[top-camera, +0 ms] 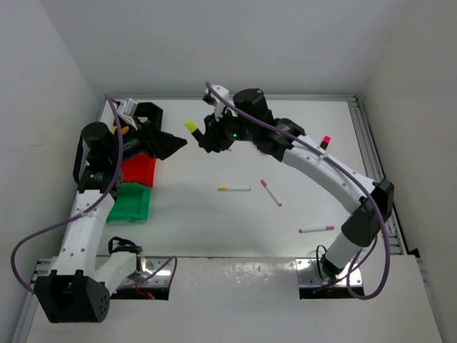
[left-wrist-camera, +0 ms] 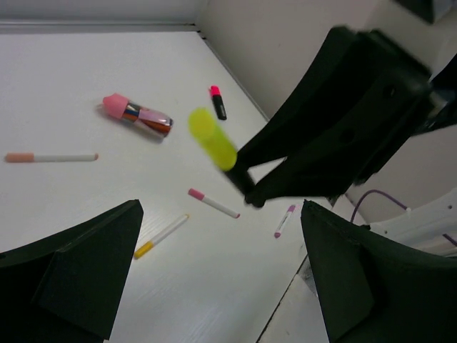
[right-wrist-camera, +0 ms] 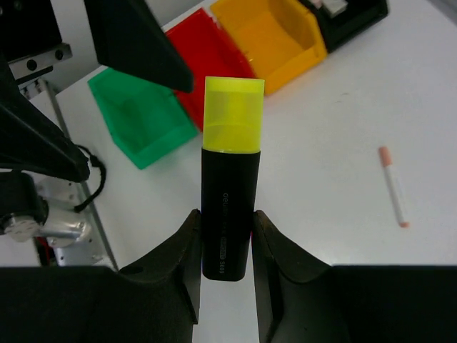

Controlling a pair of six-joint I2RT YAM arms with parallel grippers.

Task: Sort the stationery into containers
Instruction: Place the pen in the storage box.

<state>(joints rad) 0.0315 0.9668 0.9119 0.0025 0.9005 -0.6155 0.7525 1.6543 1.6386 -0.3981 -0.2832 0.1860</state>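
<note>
Stationery status: mostly unsorted; we rate the task as early-stage. Sequence below runs L to R in the top view.

1. Bins, L edge of table (top-camera: 214, 229): green bin (top-camera: 130, 207) nearest the arm bases, then red bin (top-camera: 139, 171), yellow bin (right-wrist-camera: 285, 46), and black bin (top-camera: 151, 112) farthest. The R wrist view shows no items in green or yellow. Red is part-hidden. Black holds something pale that we cannot ID.
2. L gripper (left-wrist-camera: 221, 214): raised beside the red/yellow bins. Fingers (left-wrist-camera: 86, 271) are apart w/ nothing between them.
3. R gripper (right-wrist-camera: 226, 250): clamped on the black barrel of the yellow marker (right-wrist-camera: 227, 179), cap fwd. The marker is held in the air just R of the L gripper and pointed toward the bins, not yet over any bin.
4. Table ctr: yellow pen (top-camera: 234, 189) and pink pen (top-camera: 270, 192) lie flat, near each other but apart. Orange pen (left-wrist-camera: 50, 156) and block (left-wrist-camera: 136, 116) also lie loose; wrist views only.
5. R side: second pink pen (top-camera: 316, 229) toward the front, pink marker (top-camera: 325, 141) near the back R edge.

Done: no item confirmed in a bin.
Left: 6 loose items plus the held marker. We judge a drop or hand-off of that marker as the step in hand.
</note>
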